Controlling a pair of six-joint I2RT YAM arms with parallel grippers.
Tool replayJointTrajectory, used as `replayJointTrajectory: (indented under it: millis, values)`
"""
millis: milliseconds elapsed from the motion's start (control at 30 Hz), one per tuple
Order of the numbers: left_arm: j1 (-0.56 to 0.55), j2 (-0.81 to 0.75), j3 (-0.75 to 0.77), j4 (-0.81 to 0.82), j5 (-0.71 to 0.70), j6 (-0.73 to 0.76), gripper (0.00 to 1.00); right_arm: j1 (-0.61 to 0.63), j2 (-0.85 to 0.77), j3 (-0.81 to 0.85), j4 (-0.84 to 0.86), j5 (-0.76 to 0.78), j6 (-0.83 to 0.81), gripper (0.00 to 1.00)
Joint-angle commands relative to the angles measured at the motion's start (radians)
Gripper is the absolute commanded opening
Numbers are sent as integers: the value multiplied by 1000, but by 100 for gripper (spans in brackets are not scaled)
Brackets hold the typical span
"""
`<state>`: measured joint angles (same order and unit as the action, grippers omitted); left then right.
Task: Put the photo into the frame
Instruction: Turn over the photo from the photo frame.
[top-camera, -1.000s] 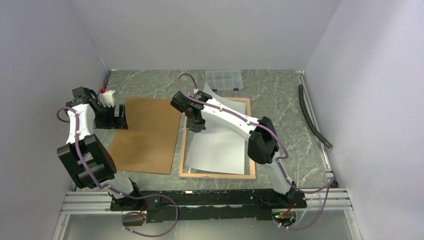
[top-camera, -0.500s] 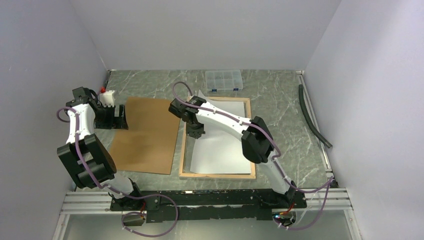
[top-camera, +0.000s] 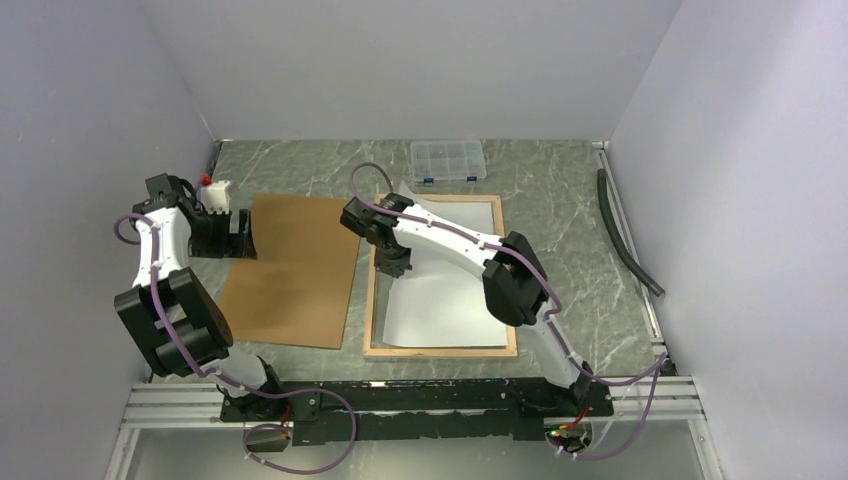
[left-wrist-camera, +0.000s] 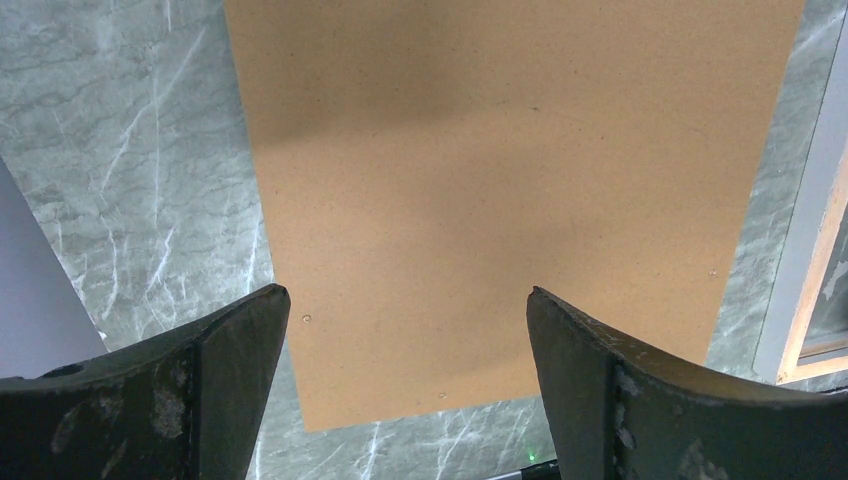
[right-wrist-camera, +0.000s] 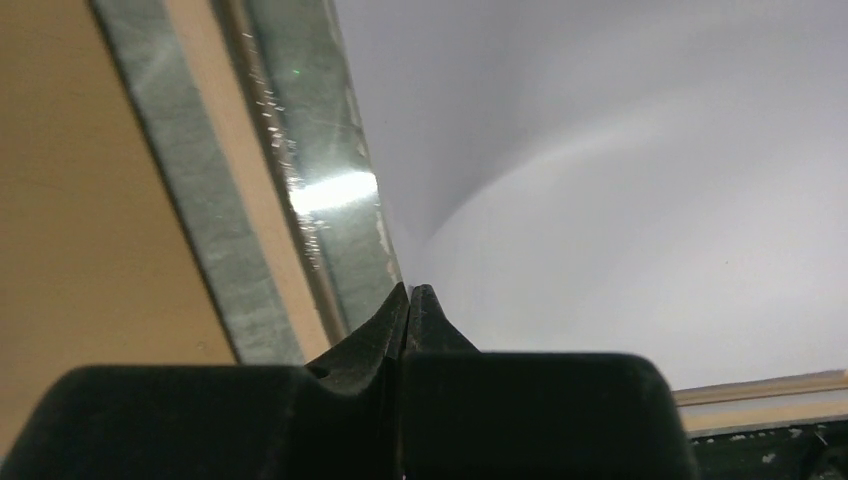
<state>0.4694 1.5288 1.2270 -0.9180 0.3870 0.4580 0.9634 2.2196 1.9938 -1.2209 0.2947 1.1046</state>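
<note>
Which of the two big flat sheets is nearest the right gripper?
The white photo, over the frame: the shut right gripper sits at its left edge. The brown board lies outside, further left.

I see photo (top-camera: 450, 285) showing plain white back, no print visible. Frame (top-camera: 440, 351) border is light wood. Backing board (top-camera: 295, 270) is flat brown, unpatterned. Table (top-camera: 560, 200) is grey-green marble with white veins. Compartment box (top-camera: 448, 160) is clear with blue latches. Left arm (top-camera: 170, 240) and right arm (top-camera: 455, 238) are white and black. Cables (top-camera: 156, 270) are purple. Hose (top-camera: 625, 240) is dark. I read walls (top-camera: 400, 60) as pale lilac-grey.
</note>
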Motion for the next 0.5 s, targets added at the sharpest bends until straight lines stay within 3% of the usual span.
replayJointTrajectory:
  millis: [0,300,467]
  values:
    - [-5,-5,-10,22,9,7,94,-9,0,102,-17,48,41,0]
    - [-4,2,-15,28,8,11,94,-16,1,75,3,53,24,0]
    - [-5,6,-17,31,12,10,94,-17,-48,-21,32,58,-33,0]
